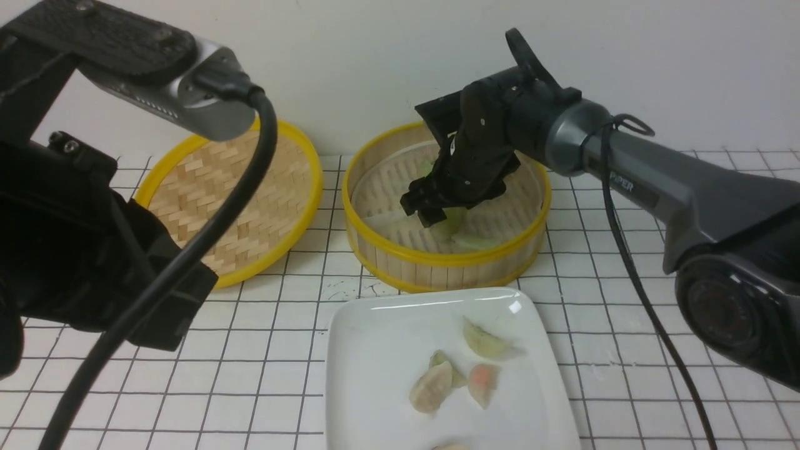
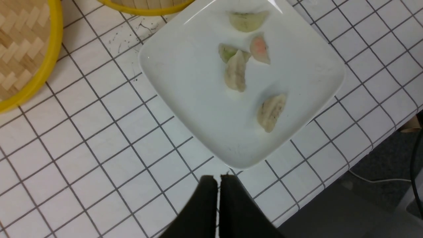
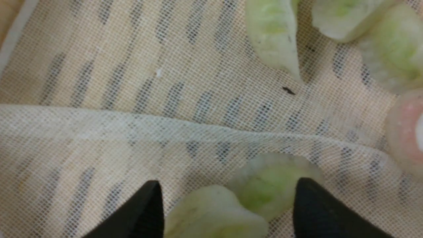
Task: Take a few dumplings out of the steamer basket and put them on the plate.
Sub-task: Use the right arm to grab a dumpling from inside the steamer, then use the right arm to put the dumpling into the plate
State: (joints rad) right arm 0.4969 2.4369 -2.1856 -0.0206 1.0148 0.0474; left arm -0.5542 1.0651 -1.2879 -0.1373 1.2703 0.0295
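The steamer basket (image 1: 447, 259) stands behind the white plate (image 1: 375, 350). My right gripper (image 1: 431, 212) reaches down inside the basket. In the right wrist view the right gripper (image 3: 228, 185) is open, its fingers on either side of two pale green dumplings (image 3: 211, 211) (image 3: 271, 185) lying on the mesh cloth (image 3: 99, 82). More green dumplings (image 3: 272, 36) and a pinkish one (image 3: 406, 132) lie farther off. Several dumplings (image 2: 235, 71) rest on the plate (image 2: 185, 66). My left gripper (image 2: 218, 178) is shut and empty, hanging above the table just off a plate corner.
The flat woven lid (image 1: 237, 187) with its yellow rim lies left of the basket. The left arm and its cable (image 1: 187, 262) fill the front view's left side. The table's edge (image 2: 380, 142) runs close by the plate, with dark floor beyond.
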